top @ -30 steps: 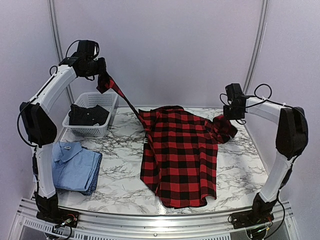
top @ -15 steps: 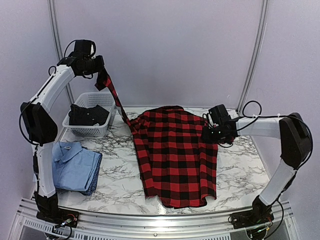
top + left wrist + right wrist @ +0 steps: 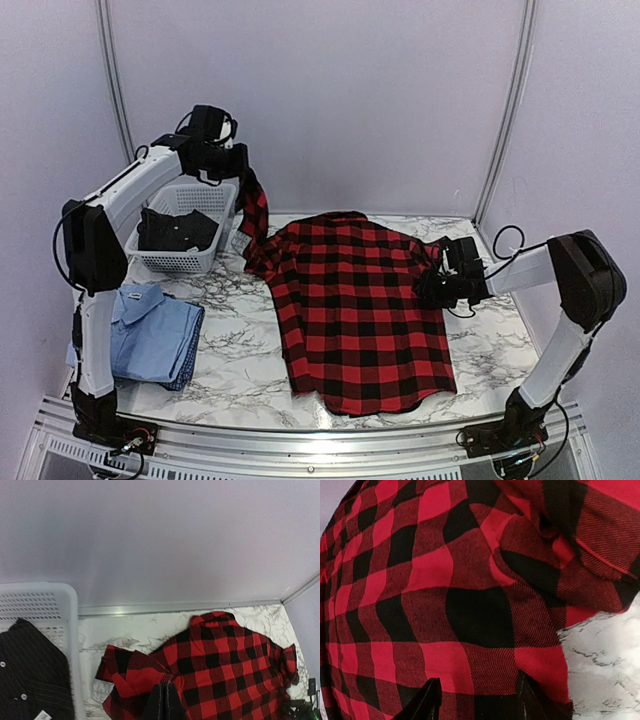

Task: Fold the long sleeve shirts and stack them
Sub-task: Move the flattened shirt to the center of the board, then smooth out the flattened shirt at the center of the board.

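Lowering L pincer [image 3: 243,172], flannel [image 3: 360,310] flatter

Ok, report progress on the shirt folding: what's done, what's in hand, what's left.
Done: the light blue shirt lies folded at near left. In hand: the flannel shirt is spread flat, its sleeve lifted in the shut left gripper; the right gripper sits open over its other side. Left: folding the flannel and stacking it on the blue one.

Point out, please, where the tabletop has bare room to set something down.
Bare marble runs between the light blue shirt and the flannel shirt, and at the near right corner beside its hem. Crowded: the far left, around the basket and the sleeve held by the left gripper.
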